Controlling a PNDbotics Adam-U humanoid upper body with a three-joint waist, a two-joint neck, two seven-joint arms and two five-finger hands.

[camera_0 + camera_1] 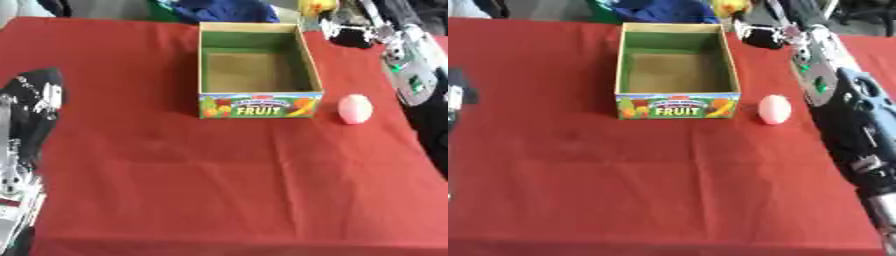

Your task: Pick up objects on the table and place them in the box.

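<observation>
Right eye view: pink object (774, 109) beside box (677, 106); hands' finger state unclear.

Red tablecloth (219, 185), blue cloth (229, 10) beyond.

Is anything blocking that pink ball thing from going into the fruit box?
Nothing visible lies between them. The pink object sits on the red cloth just right of the box, whose top is open; only the box's right wall must be cleared.
</observation>
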